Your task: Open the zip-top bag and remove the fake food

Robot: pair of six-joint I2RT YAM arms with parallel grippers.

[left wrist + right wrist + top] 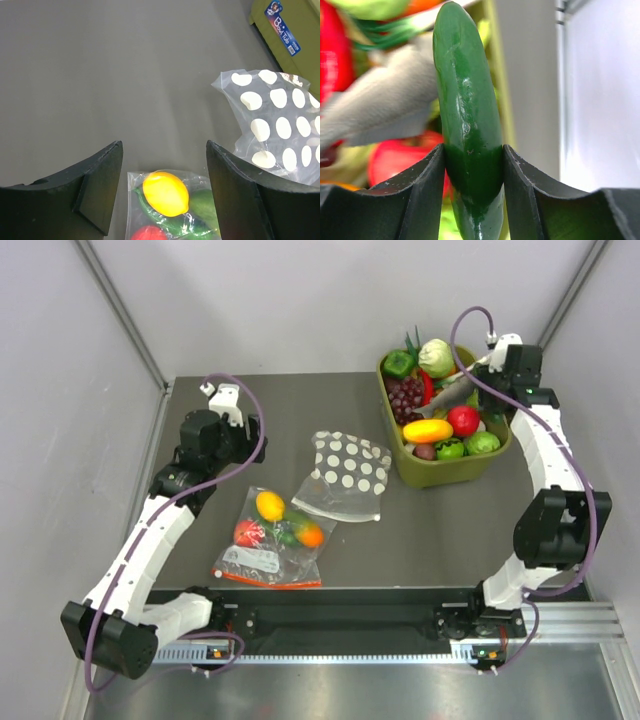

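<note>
The polka-dot zip-top bag (348,473) lies flat mid-table; it also shows in the left wrist view (277,130), to the right of my fingers. It looks empty. My right gripper (473,150) is shut on the dark green cucumber (467,100) and holds it upright over the green tub (440,472); in the top view this gripper (482,376) is above the tub's far right corner. The yellow mango with an orange end (427,430) lies in the tub. My left gripper (164,145) is open and empty, above the table left of the polka-dot bag (243,438).
A plain clear bag with a red-orange strip (272,537) holds small round fruits; its top, with a yellow fruit (165,193), sits just below my left fingers. The tub holds several other toy foods. White walls stand on the left, the back and the right.
</note>
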